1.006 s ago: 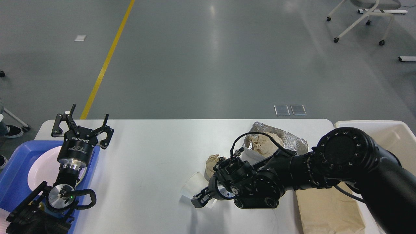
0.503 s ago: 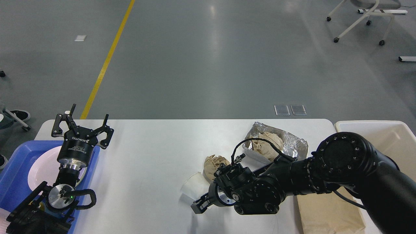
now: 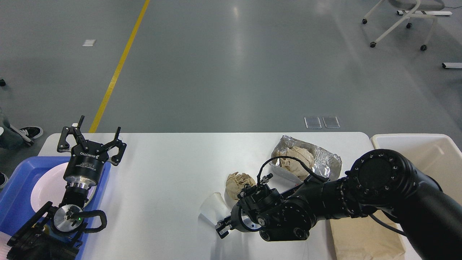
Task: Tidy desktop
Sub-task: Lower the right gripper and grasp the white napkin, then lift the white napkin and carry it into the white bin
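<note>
The white table point(image 3: 169, 173) fills the lower half of the head view, its far edge running across the middle, with grey floor beyond. The right arm comes in from 4 o'clock and bends toward the table's centre. The cream bin point(image 3: 433, 148) stands just off the table at 3 o'clock. A blue tray point(image 3: 16, 187) sits at 8 o'clock and holds a white plate point(image 3: 45, 187). A flat brown paper bag point(image 3: 364, 238) lies at 5 o'clock, partly under the right arm. Crumpled foil point(image 3: 321, 159) with brown paper inside rests at 2 o'clock from the table's centre. The left gripper point(image 3: 92, 139) is raised over the tray's far right corner, fingers spread wide apart with nothing between them. A white paper cup point(image 3: 211, 209) lies on its side near the centre. A crumpled brown paper ball point(image 3: 236, 182) sits just beyond it. The right gripper point(image 3: 221, 230) is low beside the cup, touching or nearly so; whether it grips it, I cannot tell.
</note>
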`<state>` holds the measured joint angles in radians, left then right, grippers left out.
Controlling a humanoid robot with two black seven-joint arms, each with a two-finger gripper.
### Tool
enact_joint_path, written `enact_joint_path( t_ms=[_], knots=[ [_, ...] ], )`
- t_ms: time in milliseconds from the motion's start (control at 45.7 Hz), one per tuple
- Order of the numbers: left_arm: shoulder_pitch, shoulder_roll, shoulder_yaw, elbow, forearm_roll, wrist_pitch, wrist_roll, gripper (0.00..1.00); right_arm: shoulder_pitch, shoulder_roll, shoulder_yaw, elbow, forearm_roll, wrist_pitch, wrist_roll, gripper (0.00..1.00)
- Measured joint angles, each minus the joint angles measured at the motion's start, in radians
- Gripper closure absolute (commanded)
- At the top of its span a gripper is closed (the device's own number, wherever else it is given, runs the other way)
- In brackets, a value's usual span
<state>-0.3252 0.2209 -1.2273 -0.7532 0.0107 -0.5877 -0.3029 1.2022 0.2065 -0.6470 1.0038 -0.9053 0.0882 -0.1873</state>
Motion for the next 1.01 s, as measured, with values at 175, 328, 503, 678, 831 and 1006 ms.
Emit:
enact_joint_path(
  t_ms=[175, 328, 503, 678, 831, 1006],
  knots=[
    [0.0, 0.0, 0.0, 0.0, 0.0, 0.0, 0.0, 0.04, 0.022, 0.003, -0.006, 0.013, 0.079, 0.01, 0.0, 1.0],
    [0.0, 0.0, 0.0, 0.0, 0.0, 0.0, 0.0, 0.04, 0.105, -0.028, -0.01, 0.104, 0.23, 0.018, 0.008, 1.0],
    [0.0, 0.0, -0.001, 0.0, 0.0, -0.001, 0.001, 0.04, 0.247, -0.094, -0.011, 0.265, 0.341, 0.025, 0.012, 1.0],
    [0.0, 0.0, 0.0, 0.0, 0.0, -0.001, 0.001, 0.04, 0.419, -0.183, -0.016, 0.395, 0.448, 0.042, 0.025, 1.0],
    [0.0, 0.0, 0.0, 0.0, 0.0, -0.001, 0.001, 0.04, 0.64, -0.256, -0.092, 0.452, 0.616, 0.134, 0.035, 1.0],
    [0.0, 0.0, 0.0, 0.0, 0.0, -0.001, 0.001, 0.04, 0.945, -0.328, -0.224, 0.494, 0.809, 0.323, 0.051, 1.0]
  ],
)
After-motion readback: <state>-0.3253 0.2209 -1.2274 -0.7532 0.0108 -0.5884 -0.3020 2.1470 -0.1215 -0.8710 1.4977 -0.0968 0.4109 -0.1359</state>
